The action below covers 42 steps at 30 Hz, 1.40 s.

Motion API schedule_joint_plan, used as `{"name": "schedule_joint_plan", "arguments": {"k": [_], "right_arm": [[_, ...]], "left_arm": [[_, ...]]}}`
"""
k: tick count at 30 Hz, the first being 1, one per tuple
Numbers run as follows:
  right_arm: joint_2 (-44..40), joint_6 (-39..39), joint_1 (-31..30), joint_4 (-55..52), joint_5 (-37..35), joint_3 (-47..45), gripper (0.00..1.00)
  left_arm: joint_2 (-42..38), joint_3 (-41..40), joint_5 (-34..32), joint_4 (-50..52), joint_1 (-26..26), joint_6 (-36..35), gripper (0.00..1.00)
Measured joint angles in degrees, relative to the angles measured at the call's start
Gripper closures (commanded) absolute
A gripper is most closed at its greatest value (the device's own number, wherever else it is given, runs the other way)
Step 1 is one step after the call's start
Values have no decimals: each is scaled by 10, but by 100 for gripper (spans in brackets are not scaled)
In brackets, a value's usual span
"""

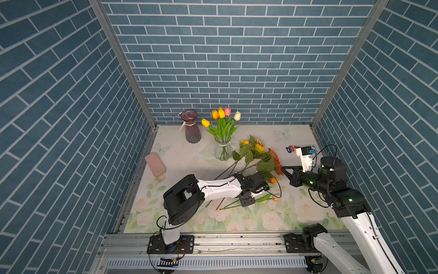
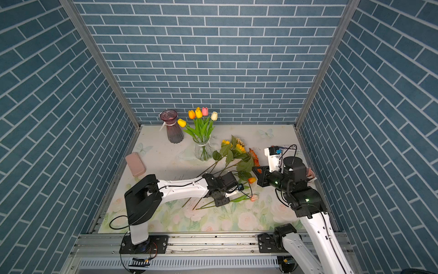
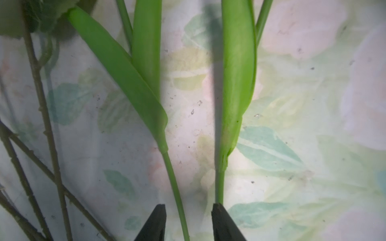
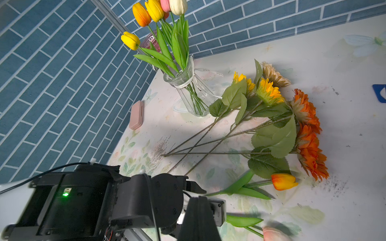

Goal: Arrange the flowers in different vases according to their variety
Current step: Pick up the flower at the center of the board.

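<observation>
The left claw (image 3: 188, 207) hangs low over the worktop (image 1: 180, 163) with its tips apart. One green tulip stem (image 3: 175, 185) runs between them, clear of both, and a second stem (image 3: 219, 187) ends right at one tip. An orange tulip (image 1: 272, 180) and a pink tulip (image 1: 275, 198) lie flat on the worktop beside the sunflowers (image 1: 258, 151), which sprawl just beside the clear vase (image 1: 222, 151). That vase holds five upright tulips (image 1: 222, 116). The purple vase (image 1: 192, 129) stands near it, by the back wall. The right claw (image 1: 285, 169) has its tips pressed together, close to the orange sunflower heads.
</observation>
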<state>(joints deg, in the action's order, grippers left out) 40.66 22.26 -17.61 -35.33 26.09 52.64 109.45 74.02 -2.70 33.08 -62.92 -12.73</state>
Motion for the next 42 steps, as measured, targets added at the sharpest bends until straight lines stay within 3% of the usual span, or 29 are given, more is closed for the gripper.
{"name": "schedule_joint_plan", "arguments": {"k": [18,31,42], "right_arm": [[20,0,0,5,0,-4,100],[45,-1,0,15,3,-4,100],[71,-2,0,26,7,-3,100]], "left_arm": [[30,7,-5,-23,5,-1,61],[65,49,75,-13,46,-19,66],[73,57,93,1,50,-27,72]]}}
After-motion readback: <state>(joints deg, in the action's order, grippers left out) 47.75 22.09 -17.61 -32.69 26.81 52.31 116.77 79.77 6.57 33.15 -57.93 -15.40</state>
